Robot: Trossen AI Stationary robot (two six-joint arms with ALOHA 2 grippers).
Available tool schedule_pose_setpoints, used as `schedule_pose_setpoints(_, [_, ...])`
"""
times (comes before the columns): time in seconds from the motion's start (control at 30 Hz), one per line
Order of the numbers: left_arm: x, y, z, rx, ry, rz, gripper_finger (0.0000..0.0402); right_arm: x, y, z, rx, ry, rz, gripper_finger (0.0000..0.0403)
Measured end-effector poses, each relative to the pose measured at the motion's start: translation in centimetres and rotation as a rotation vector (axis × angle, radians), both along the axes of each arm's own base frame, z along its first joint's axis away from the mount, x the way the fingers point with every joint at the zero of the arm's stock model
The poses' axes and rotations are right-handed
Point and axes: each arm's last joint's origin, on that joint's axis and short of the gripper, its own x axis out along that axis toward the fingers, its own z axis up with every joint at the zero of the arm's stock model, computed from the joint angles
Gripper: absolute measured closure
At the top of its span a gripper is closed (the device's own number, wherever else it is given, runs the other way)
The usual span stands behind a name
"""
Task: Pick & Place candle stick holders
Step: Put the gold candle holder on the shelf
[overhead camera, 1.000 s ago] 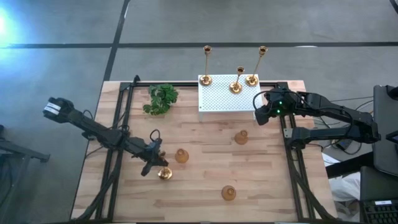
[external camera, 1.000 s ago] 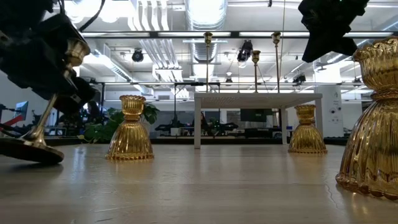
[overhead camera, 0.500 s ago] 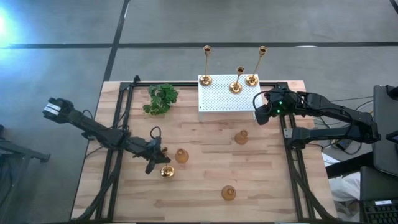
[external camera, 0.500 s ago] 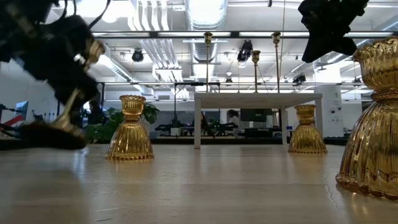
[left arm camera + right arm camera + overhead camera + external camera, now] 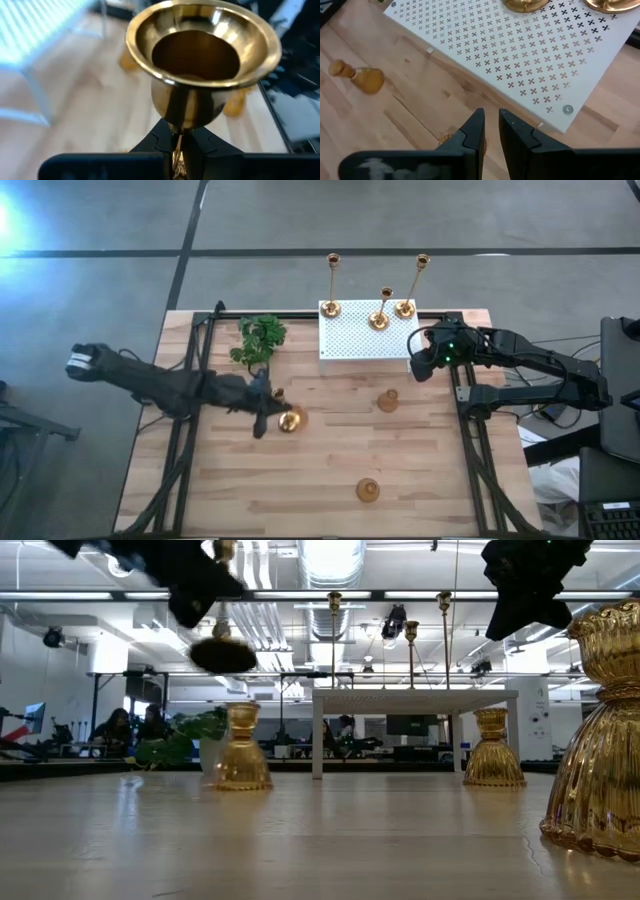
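My left gripper [image 5: 264, 412] is shut on a thin-stemmed gold candle holder [image 5: 289, 420] above the table's middle left; its flared end fills the left wrist view [image 5: 200, 50]. Three thin-stemmed holders [image 5: 379, 320] stand by their round bases on the white perforated box [image 5: 360, 340]. Squat holders stand on the table at the middle right [image 5: 388, 400], near the front [image 5: 367, 490] and close to the held one [image 5: 243, 748]. My right gripper [image 5: 420, 366] hangs slightly open and empty by the box's near right corner [image 5: 491, 120]. My left gripper pinches the holder's thin stem [image 5: 178, 142] between its two fingers, just behind the flared hollow end. The holder is lifted clear of the table. In the low view its round base [image 5: 222, 655] hangs in the air below the gripper.
A green leafy plant [image 5: 260, 338] stands at the far left of the table, close to my left arm. The white box takes up the far middle. Black frame rails [image 5: 470, 430] run along the table's left and right sides. The wooden top [image 5: 330, 455] between the holders is bare.
My left gripper has risen and gone toward the far and right edges with the thin-stemmed holder. The holder's base, which rested on the table with the stem tilted, is now lifted clear. The squat holder beside it now stands a little farther off in the low view.
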Motion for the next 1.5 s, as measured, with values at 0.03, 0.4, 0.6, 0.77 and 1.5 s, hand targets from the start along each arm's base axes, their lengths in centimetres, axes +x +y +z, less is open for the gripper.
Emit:
schedule_pose_setpoints(0.03, [0.3, 0.4, 0.8, 0.019, -0.015, 0.014, 0.0382, 0.0, 0.0, 0.0, -0.002, -0.001, -0.001, 0.0351])
schedule_pose_setpoints(0.4, [1.1, 2.5, 4.3, 0.052, -0.019, 0.052, 0.0382, -1.4, 0.2, 0.8, -0.099, -0.026, -0.018, 0.0351])
schedule_pose_setpoints(0.6, [2.9, 3.2, 5.9, 0.097, -0.039, 0.069, 0.0382, -2.1, 0.2, 1.2, -0.175, -0.029, -0.073, 0.0351])
schedule_pose_setpoints(0.77, [5.8, 4.4, 6.3, 0.169, -0.008, 0.083, 0.0382, -2.9, 0.1, 1.6, -0.269, -0.025, -0.154, 0.0351])
schedule_pose_setpoints(1.5, [15.5, 16.1, 8.7, 0.319, 0.017, 0.239, 0.0382, -5.1, 0.1, 2.1, -0.481, 0.050, -0.288, 0.0351])
